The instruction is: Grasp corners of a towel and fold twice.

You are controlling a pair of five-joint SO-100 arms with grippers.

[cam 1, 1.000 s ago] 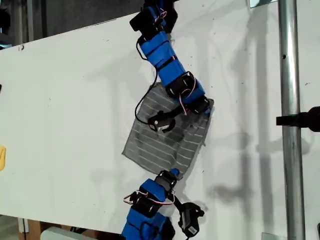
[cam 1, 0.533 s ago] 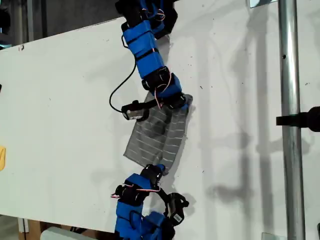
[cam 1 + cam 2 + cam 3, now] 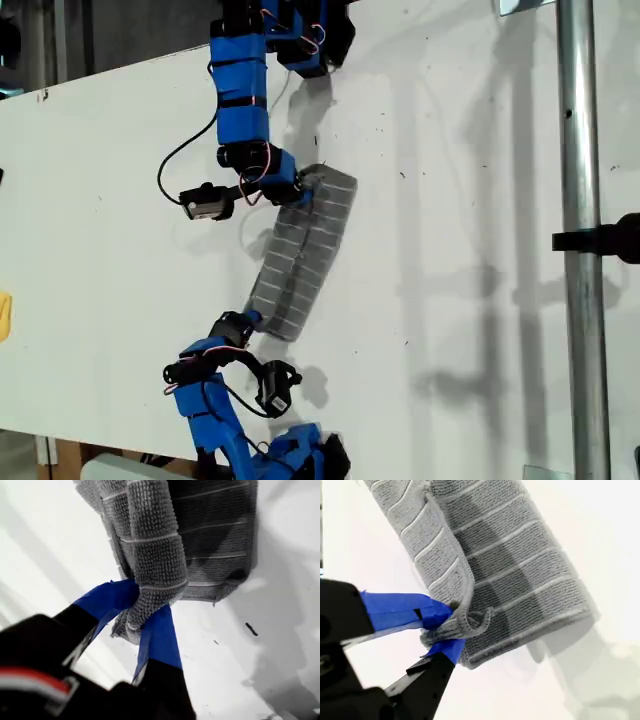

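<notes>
Two corners of the towel (image 3: 305, 250) are pinched. My first gripper (image 3: 145, 612) has its blue-taped fingers closed on a bunched corner, and my second gripper (image 3: 447, 627) is clamped on a curled corner where layers overlap.

Half a second ago the cloth was a broader patch. Now it is a narrow folded strip at the middle of the white table (image 3: 480, 250), running from about one o'clock to seven o'clock in the exterior view. A second ago it lay almost square. Both arms have swung toward nine o'clock in that view. The upper arm's gripper (image 3: 297, 192) is at the strip's one o'clock end and the lower arm's gripper (image 3: 252, 320) at its seven o'clock end.

The corner tips themselves are buried inside the jaws. Both arm bases are cut off, one at the twelve o'clock edge and one at the six o'clock edge. I cannot tell which arm in the exterior view is first and which is second.
</notes>
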